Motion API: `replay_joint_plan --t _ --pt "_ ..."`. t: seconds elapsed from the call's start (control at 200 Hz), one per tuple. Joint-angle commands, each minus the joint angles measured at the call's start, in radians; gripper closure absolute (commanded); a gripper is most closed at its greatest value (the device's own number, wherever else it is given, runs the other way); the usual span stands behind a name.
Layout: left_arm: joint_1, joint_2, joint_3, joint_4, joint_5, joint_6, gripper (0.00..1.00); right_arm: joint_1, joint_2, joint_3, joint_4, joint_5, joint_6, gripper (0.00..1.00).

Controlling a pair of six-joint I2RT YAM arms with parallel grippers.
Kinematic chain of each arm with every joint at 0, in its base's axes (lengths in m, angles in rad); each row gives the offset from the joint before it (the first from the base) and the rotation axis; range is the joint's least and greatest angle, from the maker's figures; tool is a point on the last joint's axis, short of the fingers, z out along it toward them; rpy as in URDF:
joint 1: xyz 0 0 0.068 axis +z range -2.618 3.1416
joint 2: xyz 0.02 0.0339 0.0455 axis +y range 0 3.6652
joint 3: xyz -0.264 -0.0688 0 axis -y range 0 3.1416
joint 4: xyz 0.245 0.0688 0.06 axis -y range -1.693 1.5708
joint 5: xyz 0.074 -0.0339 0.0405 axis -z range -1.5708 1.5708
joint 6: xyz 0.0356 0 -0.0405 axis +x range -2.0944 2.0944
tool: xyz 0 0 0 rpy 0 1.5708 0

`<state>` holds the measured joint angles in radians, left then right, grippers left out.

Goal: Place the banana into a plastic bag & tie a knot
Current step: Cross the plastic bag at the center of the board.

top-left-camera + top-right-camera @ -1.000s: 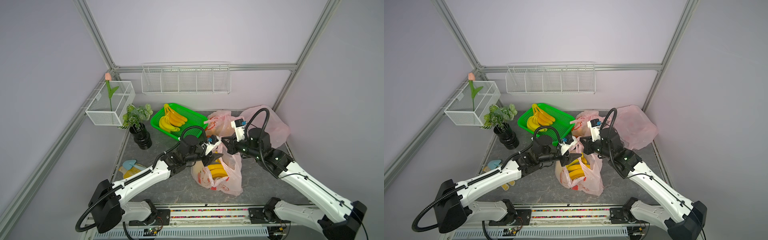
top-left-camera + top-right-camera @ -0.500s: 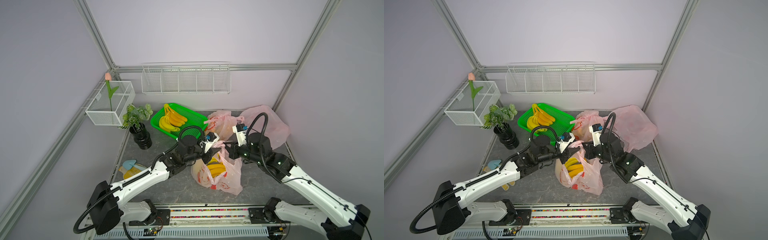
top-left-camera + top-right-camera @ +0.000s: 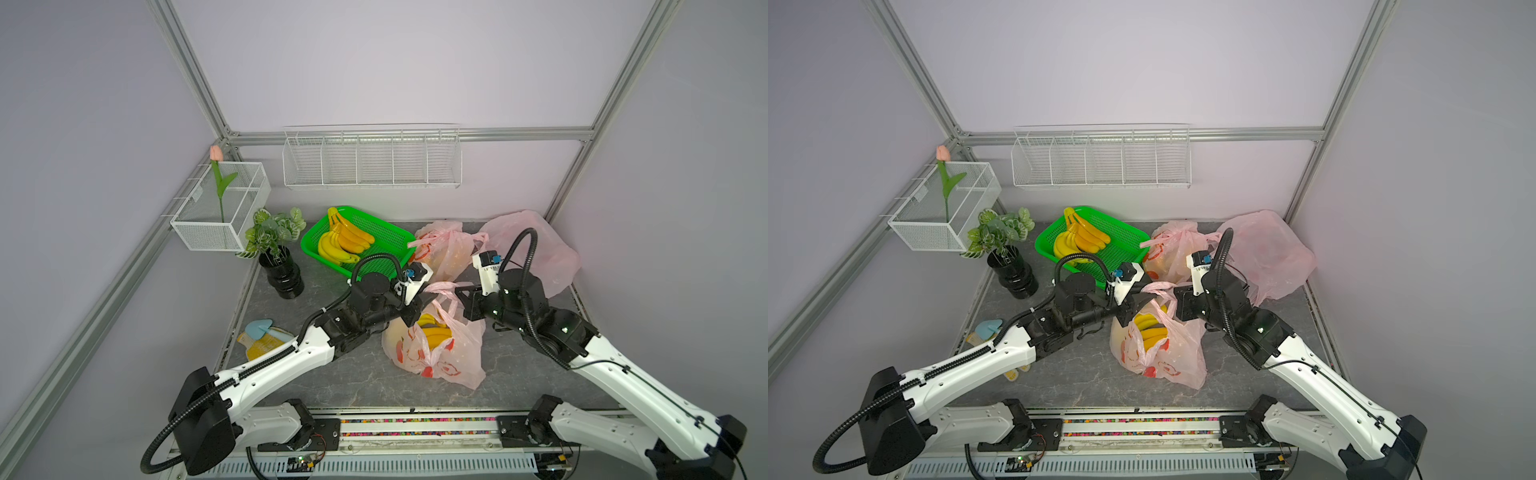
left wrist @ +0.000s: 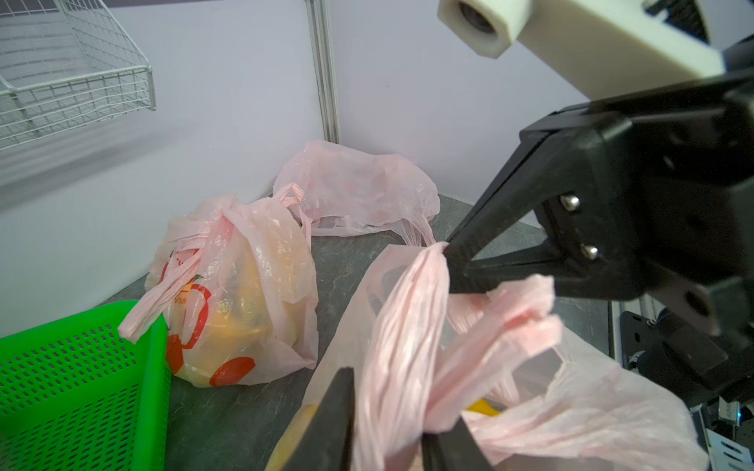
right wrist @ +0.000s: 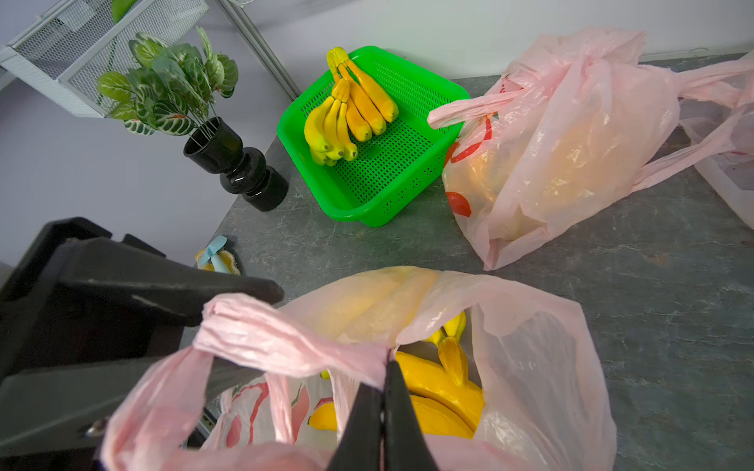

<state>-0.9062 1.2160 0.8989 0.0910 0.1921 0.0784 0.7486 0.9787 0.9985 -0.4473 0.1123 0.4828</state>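
Observation:
A pink plastic bag point(image 3: 451, 353) point(image 3: 1177, 353) stands mid-table with its mouth open and a yellow banana point(image 3: 432, 332) point(image 3: 1150, 330) point(image 5: 440, 391) bunch inside. My left gripper point(image 3: 424, 305) point(image 3: 1140, 305) point(image 4: 398, 403) is at the bag's left rim, shut on a bunched handle point(image 4: 404, 326) that fills the gap between its fingers. From the right, my right gripper point(image 3: 459, 295) point(image 3: 1177, 297) point(image 5: 385, 367) is shut on the other handle point(image 5: 285, 346), pinching thin plastic at its tip. The two grippers nearly meet above the bag's mouth.
A green basket point(image 3: 386, 241) with loose banana bunches sits behind the left arm. A tied pink bag point(image 3: 444, 253) and a limp empty one point(image 3: 540, 249) lie at the back right. A black plant pot point(image 3: 284, 274) and a blue-and-yellow item point(image 3: 262, 336) are on the left.
The left jaws have narrowed around the bag handle. The right arm has shifted slightly to the right with its handle still pinched, and the bag mouth is pulled up between them.

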Motion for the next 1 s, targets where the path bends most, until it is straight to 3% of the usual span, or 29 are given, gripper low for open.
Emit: replay_joint_plan --t 0.0,0.315,0.58,0.705,0.995 --pt "-0.004 -0.026 -0.015 0.045 -0.033 -0.021 0.66 0.028 0.001 0.039 -0.017 0.021 -0.044 0.93" --pt "-0.003 -0.009 0.025 0.009 -0.062 -0.018 0.63 0.072 0.036 0.058 -0.028 0.057 -0.070 0.93" --pt "-0.003 -0.029 0.035 0.034 0.191 -0.027 0.60 0.102 0.057 0.085 -0.066 0.150 -0.112 0.93" --pt "-0.003 -0.015 0.057 0.004 0.172 -0.020 0.60 0.120 0.077 0.103 -0.056 0.149 -0.116 0.93" --pt "-0.004 -0.027 0.053 -0.023 -0.011 -0.042 0.66 0.129 0.068 0.086 -0.055 0.162 -0.124 0.93"
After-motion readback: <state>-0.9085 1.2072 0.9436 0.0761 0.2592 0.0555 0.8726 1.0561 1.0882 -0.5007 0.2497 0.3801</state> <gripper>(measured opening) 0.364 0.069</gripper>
